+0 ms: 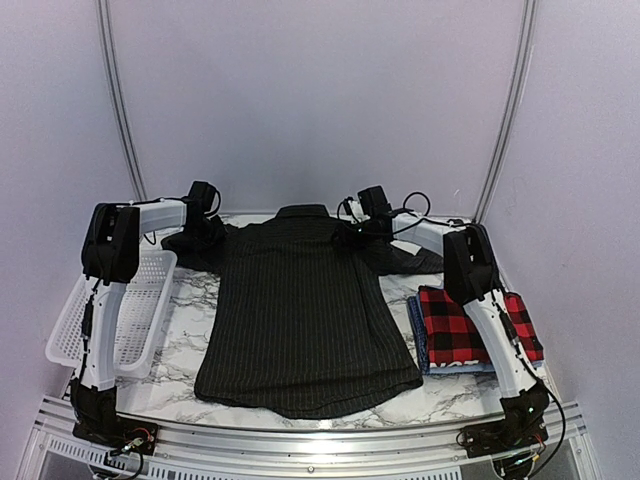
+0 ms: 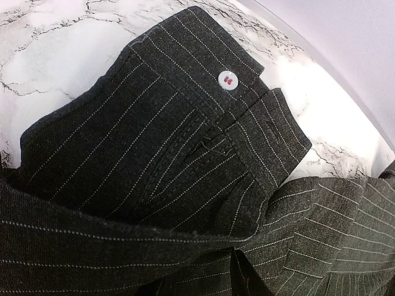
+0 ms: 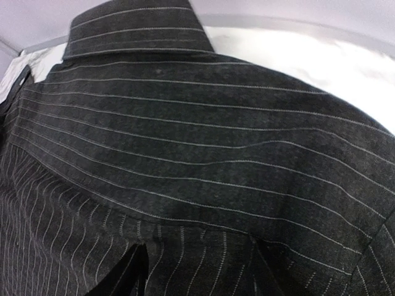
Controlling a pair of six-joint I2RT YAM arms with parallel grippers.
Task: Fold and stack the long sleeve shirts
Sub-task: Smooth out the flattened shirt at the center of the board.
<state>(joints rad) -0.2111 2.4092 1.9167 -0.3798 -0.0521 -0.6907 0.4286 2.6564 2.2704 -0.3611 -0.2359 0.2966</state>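
Nearest the top camera, the left arm base (image 1: 98, 405) and right arm base (image 1: 518, 415) sit at the near edge of the table (image 1: 190, 300).

1. Black shirt (image 1: 305, 320): lies flat at table centre, back up, collar (image 3: 139, 31) at the far side. Both sleeves stretch outward to the sides. Judged not yet folded.
2. Basket (image 1: 140, 310): left of the black shirt, just beside it.
3. Plaid shirt (image 1: 455, 325): folded, right of the black shirt, resting on the blue shirt (image 1: 415, 335). Two items judged done and stacked.
4. Left gripper (image 1: 205, 222): at the left sleeve. Grip cannot be told; cloth hides the fingers.
5. Right gripper (image 1: 352, 228): at the right shoulder. Grasp or release cannot be told.
6. Cuff (image 2: 185, 123): on the marble, its button (image 2: 228, 79) facing up.

Remaining, by judgement: fold sleeves inward, fold the body, place it on the stack.
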